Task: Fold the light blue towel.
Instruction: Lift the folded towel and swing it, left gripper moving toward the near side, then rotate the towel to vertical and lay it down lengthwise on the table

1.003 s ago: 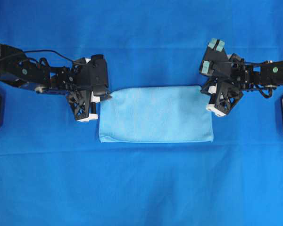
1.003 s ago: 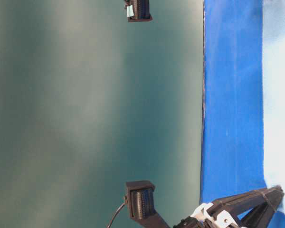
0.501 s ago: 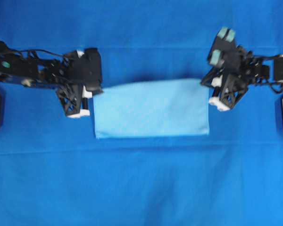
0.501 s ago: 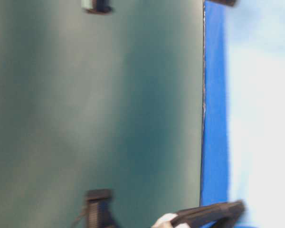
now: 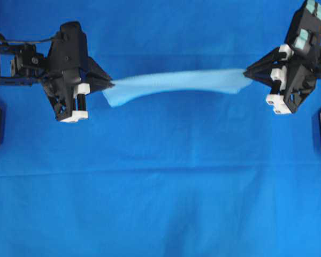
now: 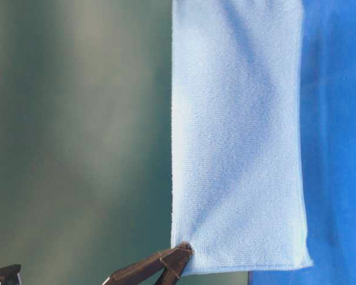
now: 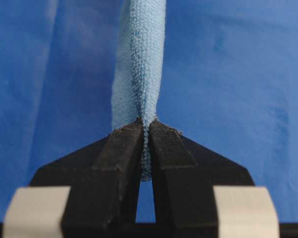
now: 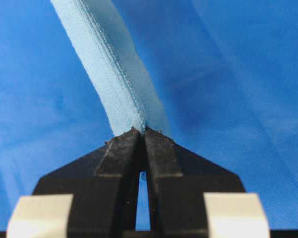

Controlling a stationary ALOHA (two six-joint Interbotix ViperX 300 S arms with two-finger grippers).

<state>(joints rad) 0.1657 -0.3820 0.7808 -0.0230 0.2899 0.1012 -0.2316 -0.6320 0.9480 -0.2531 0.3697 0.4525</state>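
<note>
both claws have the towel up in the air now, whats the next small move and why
Probably carry the light blue towel toward the near side of the table covering while lowering, so its hanging edge lands first. The left claw and right claw are each shut on an upper corner, and the already halved towel hangs stretched between them, clear of the covering, ready for a second fold.

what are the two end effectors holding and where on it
Both hold the towel: the left end effector pinches one end corner, the right end effector the opposite one, so it hangs stretched between them.

Towel (image 6: 237,130) top apparently cropped in the table-level view.
</note>
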